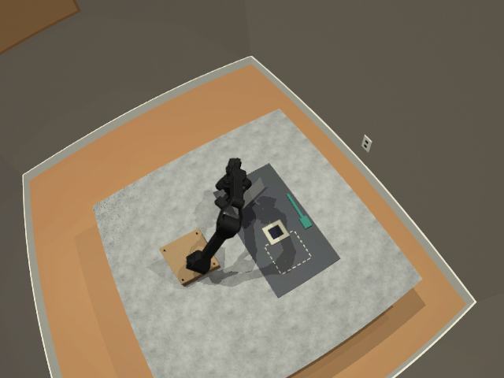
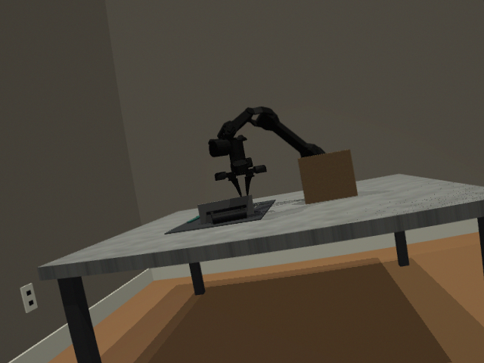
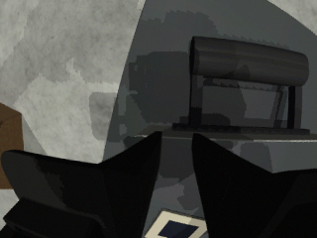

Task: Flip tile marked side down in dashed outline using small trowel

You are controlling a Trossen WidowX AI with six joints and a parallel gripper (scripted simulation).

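Observation:
The cream tile [image 1: 276, 232] [image 3: 174, 230] lies flat on the dark mat [image 1: 309, 268] [image 2: 183, 228] [image 3: 218, 14] with its dark blue mark facing up. It sits just past the far side of the dashed outline [image 1: 295, 264]. A grey trowel with a dark bar handle [image 1: 256, 189] [image 2: 226, 211] [image 3: 252, 59] rests at the mat's far end. My gripper [image 2: 243, 193] [image 3: 176, 139] hangs by the trowel's blade edge, to the side of that handle, pointing down. Its fingers stand a narrow gap apart with nothing between them. A teal flat tool [image 1: 298, 211] [image 2: 192, 219] lies near the mat's right edge.
The arm's brown base board [image 1: 179, 252] [image 2: 328, 175] stands on the grey table [image 1: 171, 325] [image 2: 352, 218] beside the mat. The arm's shadow falls across the mat and outline. A wall outlet [image 1: 366, 142] [image 2: 28, 297] is off the table.

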